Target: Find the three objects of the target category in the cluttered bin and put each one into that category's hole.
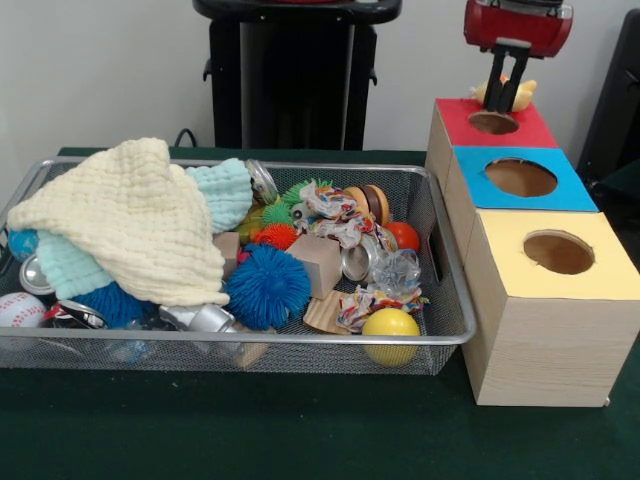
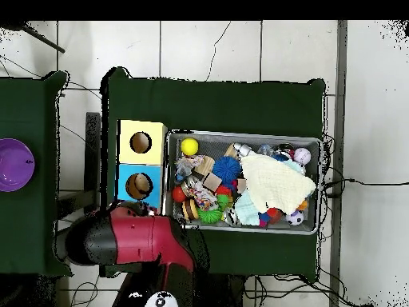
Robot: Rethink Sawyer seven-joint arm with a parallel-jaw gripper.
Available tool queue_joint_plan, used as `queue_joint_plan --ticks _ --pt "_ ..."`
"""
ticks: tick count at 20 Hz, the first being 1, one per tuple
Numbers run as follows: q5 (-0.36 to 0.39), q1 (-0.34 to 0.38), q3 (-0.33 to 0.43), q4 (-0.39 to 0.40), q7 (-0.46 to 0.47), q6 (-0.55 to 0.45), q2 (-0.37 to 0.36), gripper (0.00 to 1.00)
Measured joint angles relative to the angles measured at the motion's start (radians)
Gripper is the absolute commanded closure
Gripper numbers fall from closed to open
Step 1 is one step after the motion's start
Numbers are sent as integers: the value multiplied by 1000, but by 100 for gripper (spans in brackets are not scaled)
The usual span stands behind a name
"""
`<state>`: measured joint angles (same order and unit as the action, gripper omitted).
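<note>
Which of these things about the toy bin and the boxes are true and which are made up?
1. The gripper hangs over the red box's hole. True.
2. The yellow ball sits inside the yellow box. False: it lies in the wire bin, at the corner nearest that box.
3. A cream cloth covers part of the bin's clutter. True.
4. The boxes stand in a row, red, yellow, then blue. False: the blue box is in the middle, between red and yellow.
5. The spiky blue ball is lying on the green table outside the bin. False: it is inside the bin, beside the cream cloth.
</note>
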<state>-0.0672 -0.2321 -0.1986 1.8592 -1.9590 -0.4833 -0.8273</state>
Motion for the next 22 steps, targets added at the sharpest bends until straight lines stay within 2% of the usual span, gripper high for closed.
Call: queue_joint_plan --ticks 2,10,22 --pt "0 1 0 -26 0 -76 -10 100" --pt "1 9 0 -96 0 -265 -45 100" --pt "5 69 10 -154 0 -485 -88 100"
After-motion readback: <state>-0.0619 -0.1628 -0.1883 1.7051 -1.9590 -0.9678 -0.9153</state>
